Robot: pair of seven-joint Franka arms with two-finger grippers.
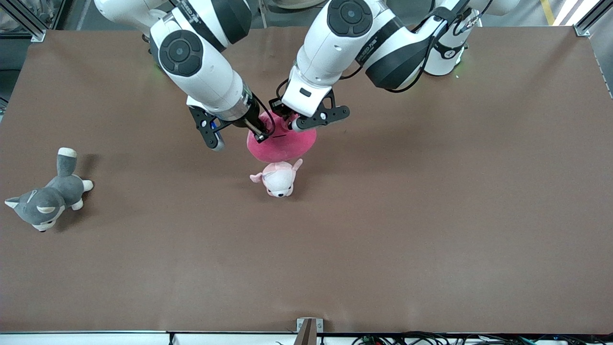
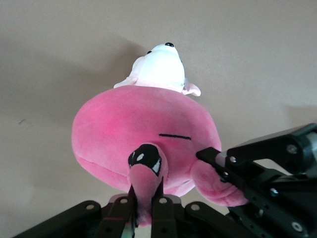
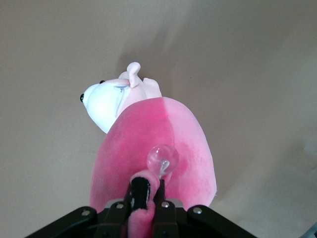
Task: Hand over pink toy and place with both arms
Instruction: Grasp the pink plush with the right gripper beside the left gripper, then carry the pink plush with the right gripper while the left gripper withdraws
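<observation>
The hot-pink toy (image 1: 282,143) hangs above the table between both arms, over the spot just beside the small pale plush. My left gripper (image 1: 290,122) is shut on a pink nub of the toy by its dark eye, seen in the left wrist view (image 2: 146,198). My right gripper (image 1: 261,136) is shut on another fold of the toy, seen in the right wrist view (image 3: 147,198). The toy fills the middle of the left wrist view (image 2: 124,129) and the right wrist view (image 3: 148,139). The right gripper also shows in the left wrist view (image 2: 257,173), against the toy's side.
A small pale pink-and-white plush (image 1: 278,178) lies on the brown table (image 1: 431,215) just nearer the front camera than the toy. A grey-and-white husky plush (image 1: 45,197) lies toward the right arm's end. A clear plastic ball (image 3: 162,158) sticks out of the toy.
</observation>
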